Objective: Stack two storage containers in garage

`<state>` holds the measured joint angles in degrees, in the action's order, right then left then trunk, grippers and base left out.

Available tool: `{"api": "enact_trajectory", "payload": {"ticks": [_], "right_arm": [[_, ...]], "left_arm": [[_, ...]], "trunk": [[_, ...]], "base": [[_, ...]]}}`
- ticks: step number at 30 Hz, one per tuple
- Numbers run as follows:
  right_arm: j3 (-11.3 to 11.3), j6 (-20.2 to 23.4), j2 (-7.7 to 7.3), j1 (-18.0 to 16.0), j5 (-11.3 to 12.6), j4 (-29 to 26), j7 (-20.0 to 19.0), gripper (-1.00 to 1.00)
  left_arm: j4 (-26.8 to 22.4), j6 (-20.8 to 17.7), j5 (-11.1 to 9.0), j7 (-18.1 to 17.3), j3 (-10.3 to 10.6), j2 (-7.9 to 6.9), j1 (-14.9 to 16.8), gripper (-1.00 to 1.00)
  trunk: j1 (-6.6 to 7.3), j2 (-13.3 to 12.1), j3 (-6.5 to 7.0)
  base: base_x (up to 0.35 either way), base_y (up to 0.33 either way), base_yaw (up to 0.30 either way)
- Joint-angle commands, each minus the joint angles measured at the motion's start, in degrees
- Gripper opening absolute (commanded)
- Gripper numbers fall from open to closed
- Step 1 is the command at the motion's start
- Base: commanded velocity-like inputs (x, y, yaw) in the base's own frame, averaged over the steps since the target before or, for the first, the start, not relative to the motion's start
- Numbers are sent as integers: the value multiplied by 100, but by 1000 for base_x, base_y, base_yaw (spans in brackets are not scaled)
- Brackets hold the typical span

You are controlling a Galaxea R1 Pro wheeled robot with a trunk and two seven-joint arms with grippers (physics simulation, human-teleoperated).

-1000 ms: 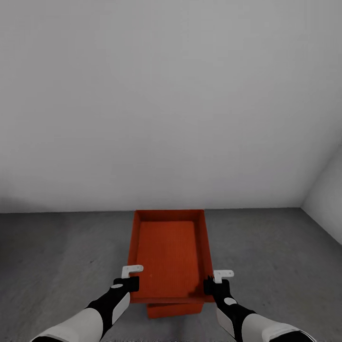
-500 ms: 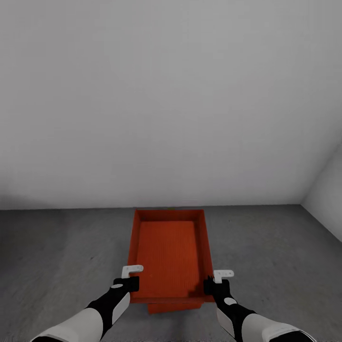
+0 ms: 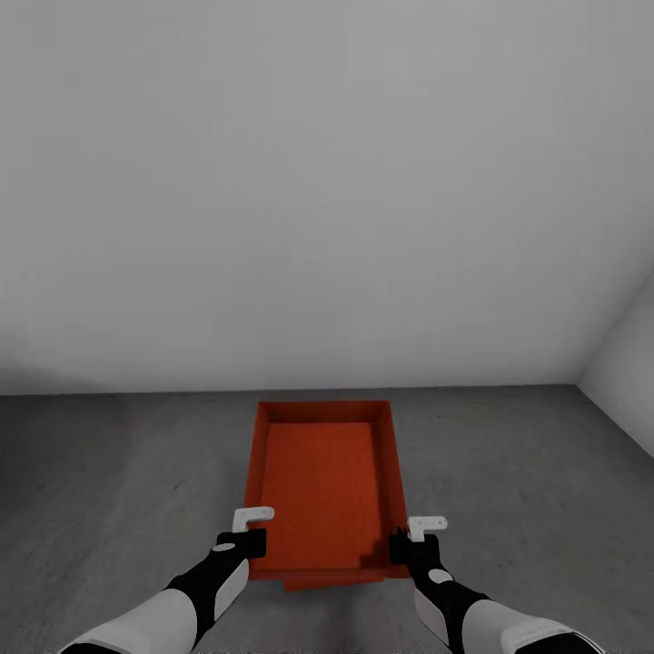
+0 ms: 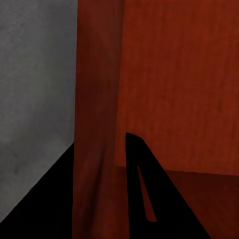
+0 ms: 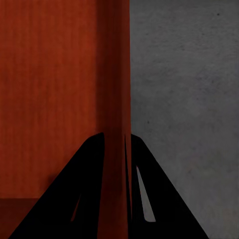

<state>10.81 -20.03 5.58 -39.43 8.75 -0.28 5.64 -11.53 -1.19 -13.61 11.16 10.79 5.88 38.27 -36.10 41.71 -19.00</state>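
I hold one red-orange storage container (image 3: 322, 486) level between both arms, over the dark grey garage floor (image 3: 109, 490). My left gripper (image 3: 247, 545) is shut on its left wall near the front corner, and my right gripper (image 3: 400, 548) is shut on its right wall. In the left wrist view the left gripper (image 4: 94, 199) straddles the red wall (image 4: 97, 124). The right wrist view shows the right gripper (image 5: 117, 199) clamped on the thin wall (image 5: 119, 74). A thin strip of the second storage container (image 3: 327, 584) peeks out below the held one's front edge.
A plain white wall (image 3: 318, 182) rises just behind the containers. A second white wall (image 3: 627, 381) meets it at the right corner. Bare concrete spreads left and right of the containers.
The held container now covers more of the lower one, whose visible front strip has shrunk. The wall-floor line has risen slightly, so the camera moved too. Both grips are unchanged.
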Motion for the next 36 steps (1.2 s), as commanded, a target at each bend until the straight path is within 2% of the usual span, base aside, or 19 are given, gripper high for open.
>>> {"api": "enact_trajectory", "payload": {"ticks": [1,36], "right_arm": [[-317,-36,-74,-3,180,20,8,-100],[-317,-36,-74,-3,180,20,8,-100]], "left_arm": [[-28,110,51,70,-76,-104,5,-100],[-37,110,51,70,-77,-100,5,-100]], "trunk": [[-1,7,-17],[-1,7,-336]], "base": [[0,0,0],[0,0,0]]}}
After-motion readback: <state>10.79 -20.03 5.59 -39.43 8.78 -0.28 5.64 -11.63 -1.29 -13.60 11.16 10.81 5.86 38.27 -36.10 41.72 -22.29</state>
